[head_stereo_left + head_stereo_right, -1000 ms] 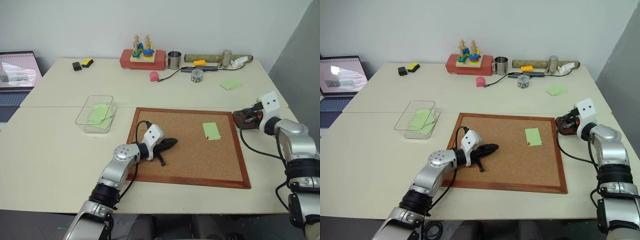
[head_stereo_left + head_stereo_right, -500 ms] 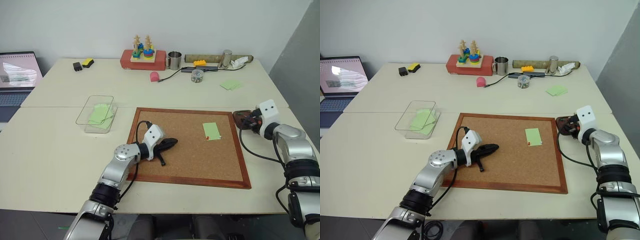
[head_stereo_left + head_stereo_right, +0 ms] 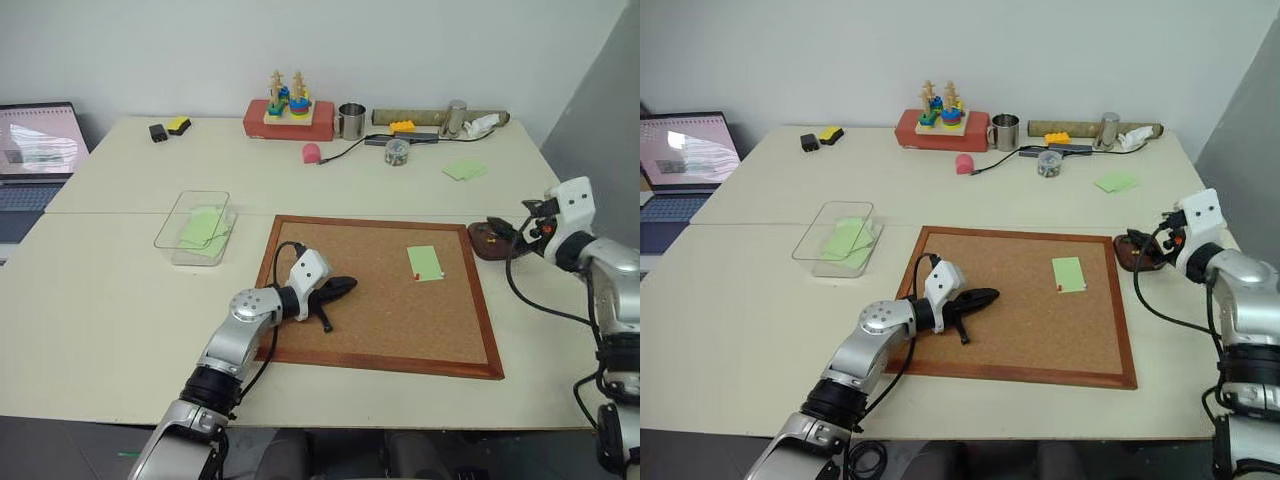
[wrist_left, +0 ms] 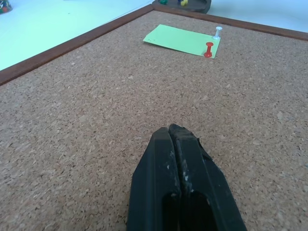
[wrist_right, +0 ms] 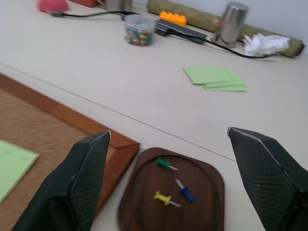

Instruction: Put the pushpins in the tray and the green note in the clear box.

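Note:
The green note [image 3: 424, 262] lies flat on the corkboard [image 3: 380, 310], held by a red pushpin [image 4: 209, 49] and a white pin [image 4: 217, 32] at its near corner. The brown tray [image 5: 207, 202] sits just off the board's far right corner. A yellow pushpin [image 5: 163, 198] lies in it beside a green pin and a blue pin. My right gripper [image 5: 168, 132] hovers open above and behind the tray, holding nothing. My left gripper [image 4: 175, 159] rests shut and empty on the cork, left of the note. The clear box [image 3: 165, 237] stands left of the board with green slips inside.
A jar of mixed pins [image 3: 396, 151], a stack of green notes [image 3: 463, 170], a metal cup [image 3: 349, 120], a stacking toy on a red block [image 3: 285, 115] and cables line the far side of the table. A laptop [image 3: 35, 150] sits at far left.
My right gripper has opened and drawn back and up from the tray, toward the right. The left arm has not moved.

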### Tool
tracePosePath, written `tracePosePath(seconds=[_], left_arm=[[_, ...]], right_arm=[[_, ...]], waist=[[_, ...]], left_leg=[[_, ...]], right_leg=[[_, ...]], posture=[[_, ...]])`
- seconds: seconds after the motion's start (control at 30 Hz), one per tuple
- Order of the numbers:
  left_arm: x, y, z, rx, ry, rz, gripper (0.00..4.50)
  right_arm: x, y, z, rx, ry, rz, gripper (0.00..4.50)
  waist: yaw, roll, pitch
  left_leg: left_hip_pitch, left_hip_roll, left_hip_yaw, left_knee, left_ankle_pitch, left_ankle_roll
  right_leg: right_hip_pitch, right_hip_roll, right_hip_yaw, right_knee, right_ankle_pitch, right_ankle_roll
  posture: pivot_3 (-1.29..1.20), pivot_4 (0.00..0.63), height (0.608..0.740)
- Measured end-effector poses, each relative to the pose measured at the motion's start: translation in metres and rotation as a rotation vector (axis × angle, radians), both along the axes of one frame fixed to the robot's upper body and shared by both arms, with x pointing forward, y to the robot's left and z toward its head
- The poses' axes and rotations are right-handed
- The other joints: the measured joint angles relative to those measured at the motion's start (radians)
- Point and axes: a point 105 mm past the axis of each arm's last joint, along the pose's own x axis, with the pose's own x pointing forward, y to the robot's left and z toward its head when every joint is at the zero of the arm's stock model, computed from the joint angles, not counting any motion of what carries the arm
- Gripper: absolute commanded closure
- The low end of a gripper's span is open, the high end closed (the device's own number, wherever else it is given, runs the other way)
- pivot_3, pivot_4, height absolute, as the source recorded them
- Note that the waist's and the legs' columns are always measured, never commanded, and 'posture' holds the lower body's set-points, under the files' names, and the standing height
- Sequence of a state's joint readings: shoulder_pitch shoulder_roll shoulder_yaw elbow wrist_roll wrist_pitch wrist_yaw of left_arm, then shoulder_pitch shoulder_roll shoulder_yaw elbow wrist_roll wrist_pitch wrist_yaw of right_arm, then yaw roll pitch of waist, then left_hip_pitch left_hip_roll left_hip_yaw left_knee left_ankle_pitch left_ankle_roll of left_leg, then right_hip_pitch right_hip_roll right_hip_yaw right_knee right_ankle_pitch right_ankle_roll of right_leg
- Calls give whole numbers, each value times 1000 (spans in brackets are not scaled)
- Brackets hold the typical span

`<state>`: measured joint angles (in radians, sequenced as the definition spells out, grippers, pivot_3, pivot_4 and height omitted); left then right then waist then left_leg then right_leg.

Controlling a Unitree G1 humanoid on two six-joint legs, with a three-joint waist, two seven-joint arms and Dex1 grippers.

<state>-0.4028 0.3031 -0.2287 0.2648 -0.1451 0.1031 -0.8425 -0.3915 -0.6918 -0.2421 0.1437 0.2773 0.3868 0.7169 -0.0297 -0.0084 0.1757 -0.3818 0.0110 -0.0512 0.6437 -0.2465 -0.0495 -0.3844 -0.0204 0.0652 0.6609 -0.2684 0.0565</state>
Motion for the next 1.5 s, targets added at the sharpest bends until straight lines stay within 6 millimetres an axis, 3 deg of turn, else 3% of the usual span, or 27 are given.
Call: tracePosePath(seconds=[0.07,0.17,0.33,0.47,0.73,1.4,1.5], left_arm=[[0,0,-1,3,2,1,4500],[1,3,-2,8,5,6,4500],[1,2,-2,12,4,0,4500],[1,0,-2,16,3,-10,4500],[1,0,-2,20,2,-16,4500],[1,0,-2,21,2,-16,4500],[1,0,-2,21,2,-16,4500]], right_arm=[[-12,10,-9,6,14,48,378],[-30,41,-26,-15,25,175,378],[-34,73,-50,-55,52,269,378],[-27,81,-55,-22,36,250,378],[-21,78,-72,17,72,211,378],[-26,75,-80,36,87,209,4360],[-27,76,-80,45,88,211,4433]], waist=[[-2,2,-1],[-3,2,-2],[-3,2,-3],[-3,2,-4],[-3,2,-4],[-3,2,-4],[-3,2,-4]], left_leg=[[0,0,1,0,0,0],[1,0,1,0,0,0],[1,-1,1,1,0,0],[0,0,1,0,0,0],[0,0,1,0,0,0],[0,0,1,0,0,0],[0,0,1,0,0,0]], right_leg=[[0,0,1,0,0,1],[0,0,1,0,0,1],[0,0,1,0,1,2],[0,0,1,-1,1,2],[0,0,1,-1,1,2],[0,0,1,-2,1,2],[0,0,1,-2,1,2]], posture=[[0,150,740],[0,150,740],[0,150,740],[0,150,740],[0,150,740],[0,150,740],[0,150,740]])
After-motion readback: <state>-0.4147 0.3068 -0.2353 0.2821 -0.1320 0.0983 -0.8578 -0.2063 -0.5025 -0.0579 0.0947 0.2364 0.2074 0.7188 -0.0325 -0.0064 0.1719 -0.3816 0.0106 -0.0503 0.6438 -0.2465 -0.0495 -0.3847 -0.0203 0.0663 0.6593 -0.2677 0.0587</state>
